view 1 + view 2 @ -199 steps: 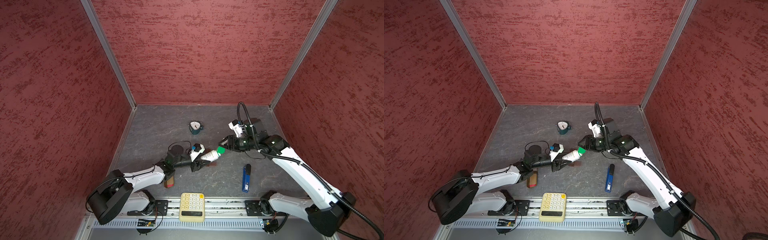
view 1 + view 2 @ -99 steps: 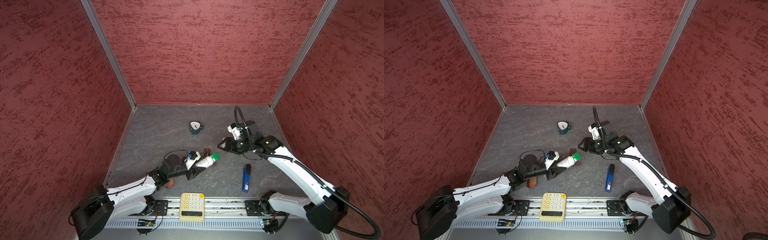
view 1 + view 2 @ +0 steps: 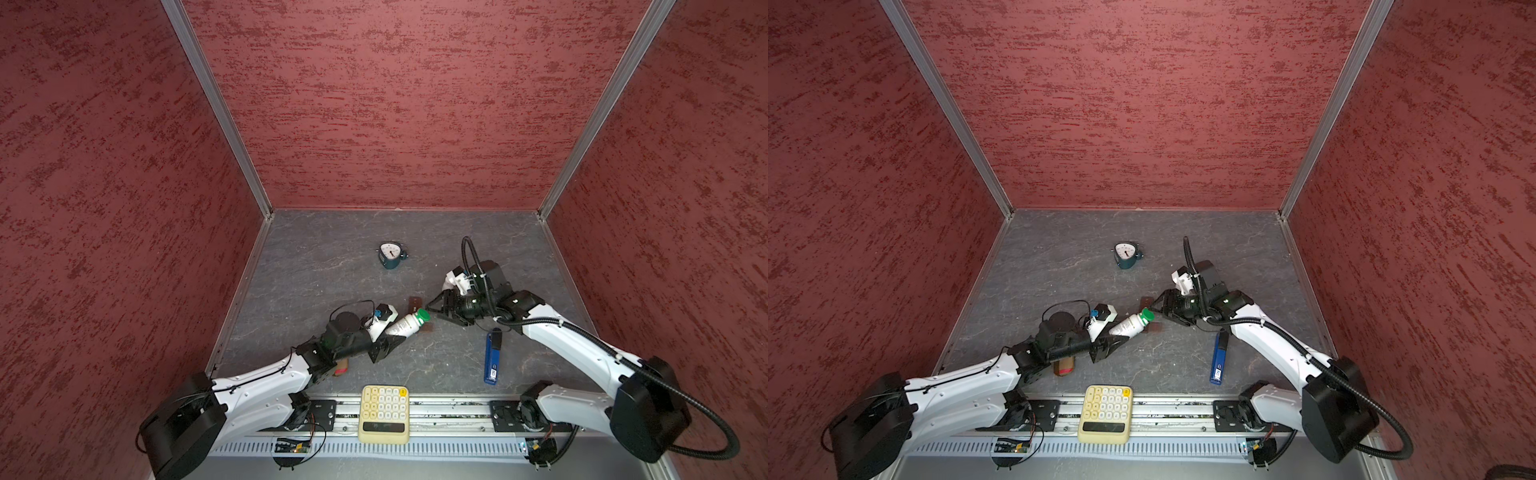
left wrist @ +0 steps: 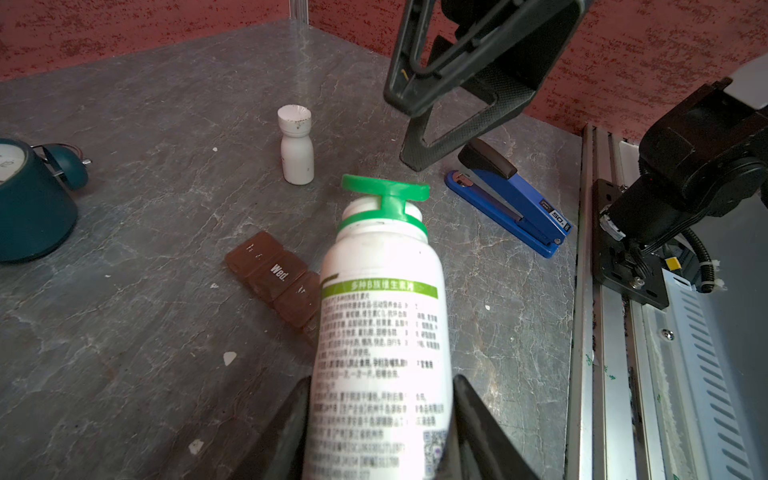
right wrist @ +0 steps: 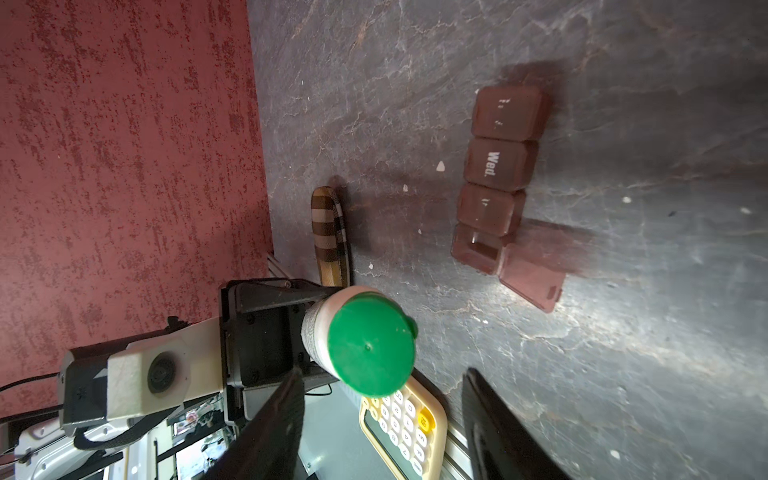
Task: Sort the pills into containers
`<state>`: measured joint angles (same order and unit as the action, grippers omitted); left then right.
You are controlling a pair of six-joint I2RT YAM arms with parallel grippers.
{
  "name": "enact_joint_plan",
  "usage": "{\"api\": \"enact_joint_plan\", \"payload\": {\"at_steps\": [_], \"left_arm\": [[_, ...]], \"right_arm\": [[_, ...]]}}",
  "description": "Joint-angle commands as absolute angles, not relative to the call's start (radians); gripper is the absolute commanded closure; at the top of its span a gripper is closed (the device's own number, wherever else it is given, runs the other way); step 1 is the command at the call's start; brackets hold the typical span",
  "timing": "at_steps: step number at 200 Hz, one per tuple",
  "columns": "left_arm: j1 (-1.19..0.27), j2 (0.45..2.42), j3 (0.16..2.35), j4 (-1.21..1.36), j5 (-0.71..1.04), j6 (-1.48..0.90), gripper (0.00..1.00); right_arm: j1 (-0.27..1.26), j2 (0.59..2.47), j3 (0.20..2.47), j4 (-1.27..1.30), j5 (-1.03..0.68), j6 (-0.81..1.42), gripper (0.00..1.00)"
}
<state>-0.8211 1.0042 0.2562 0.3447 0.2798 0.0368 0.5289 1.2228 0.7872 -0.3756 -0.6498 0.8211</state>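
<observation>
My left gripper (image 3: pixel 388 337) (image 4: pixel 382 384) is shut on the lower body of a white bottle (image 3: pixel 402 325) (image 4: pixel 380 316), which it holds tilted above the table. The bottle's green cap (image 4: pixel 384 189) (image 5: pixel 371 343) looks lifted off the mouth on its hinge strap. My right gripper (image 3: pixel 432 311) (image 5: pixel 382 376) is open just beyond the cap, its jaws wide to either side and touching nothing. The containers, a dark brown pill-box strip (image 4: pixel 270 270) (image 5: pixel 496 164), lie on the table below; the end cell (image 5: pixel 478 249) is open. White specks (image 5: pixel 440 166) lie nearby; I cannot tell whether they are pills.
A small all-white bottle (image 4: pixel 296 149) stands behind the strip. A blue stapler (image 3: pixel 492 357) lies under the right arm. A teal alarm clock (image 3: pixel 390 257) stands further back. A yellow calculator (image 3: pixel 384 413) sits on the front rail. A brown striped case (image 5: pixel 328 232) lies under the left arm.
The left arm has drawn the bottle back toward the front. The right gripper has widened its jaws and come off the green cap, following slightly forward.
</observation>
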Motion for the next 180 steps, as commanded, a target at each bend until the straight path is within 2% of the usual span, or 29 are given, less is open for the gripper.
{"api": "enact_joint_plan", "payload": {"at_steps": [1,106,180], "left_arm": [[-0.825,1.014,0.244,0.386,0.275,0.027,1.0],[-0.792,1.068,0.282,0.379,0.335,0.071,1.0],[-0.77,1.13,0.316,0.315,0.35,0.101,1.0]], "right_arm": [[0.541,1.246,0.758,-0.216,-0.707,0.899,0.38],[0.555,1.323,0.73,-0.126,-0.73,0.919,0.37],[0.555,1.304,0.785,-0.122,-0.72,0.895,0.42]]}}
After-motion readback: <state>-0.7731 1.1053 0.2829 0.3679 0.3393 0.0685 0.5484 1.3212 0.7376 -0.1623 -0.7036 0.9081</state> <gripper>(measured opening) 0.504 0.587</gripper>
